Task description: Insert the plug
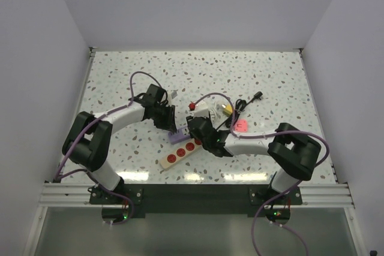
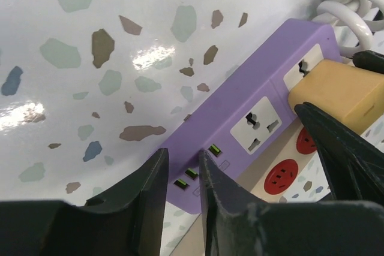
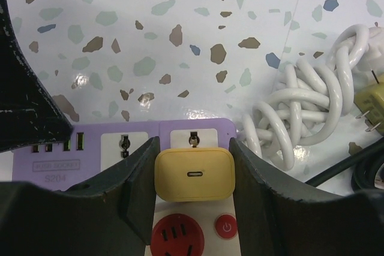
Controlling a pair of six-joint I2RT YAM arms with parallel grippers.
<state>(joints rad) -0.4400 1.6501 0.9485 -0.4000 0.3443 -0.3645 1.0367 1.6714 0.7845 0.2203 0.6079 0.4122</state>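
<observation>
- Right wrist view: right hand (image 3: 194, 178) clamps the yellow plug (image 3: 194, 174), set against the purple power strip (image 3: 108, 151) at its end socket.
- Left hand (image 2: 183, 187): fingers nearly together, holding nothing, at that strip's USB end.
- White cable coil (image 3: 306, 118) lies just beside the strip on the bench (image 3: 150, 34).

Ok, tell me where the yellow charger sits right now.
The yellow charger sits mid-table between the right gripper's jaws, at the purple power strip's outlet nearest the coiled white cable.

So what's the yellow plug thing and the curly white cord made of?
The yellow plug looks like smooth matte plastic: rounded edges, even colour, no sharp shine. The white cord looks like soft, slightly glossy rubber or vinyl, since it bends in loops with faint highlights. Both are guesses from looks.
</observation>
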